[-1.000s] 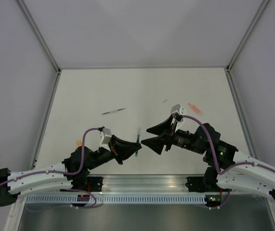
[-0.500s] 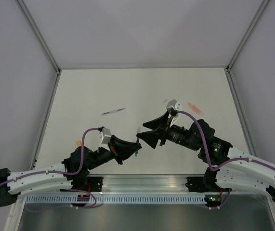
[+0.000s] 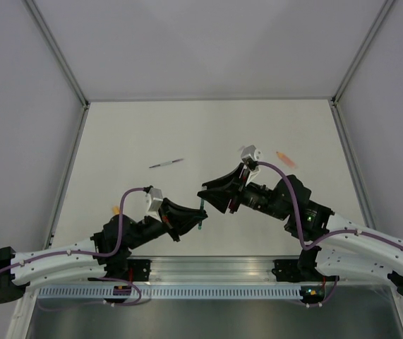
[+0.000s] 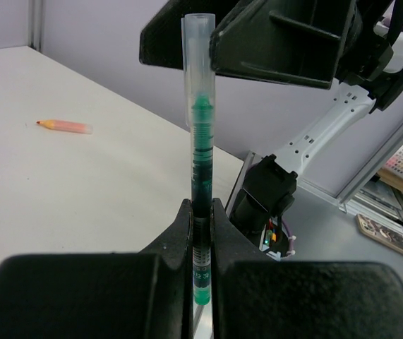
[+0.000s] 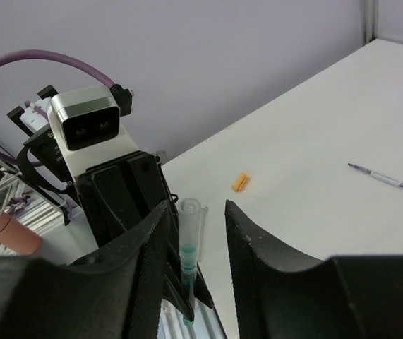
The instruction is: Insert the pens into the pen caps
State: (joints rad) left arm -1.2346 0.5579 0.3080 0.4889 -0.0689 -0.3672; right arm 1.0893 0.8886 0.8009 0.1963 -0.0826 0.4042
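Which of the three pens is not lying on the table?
The green pen, held upright in the left gripper; the silver pen and the pink marker lie flat.

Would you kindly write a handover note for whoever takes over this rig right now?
Left tool shut on the green pen, upright. Right tool open, straddling the clear cap over the pen's tip.
Silver pen, pink-orange marker and orange cap lie loose on the table.
Done: none confirmed; seating of this cap unclear.
To do: press it home, then cap the other two.

The right tool (image 5: 199, 212), fingers parted, flanks the upright green pen (image 5: 187, 267)
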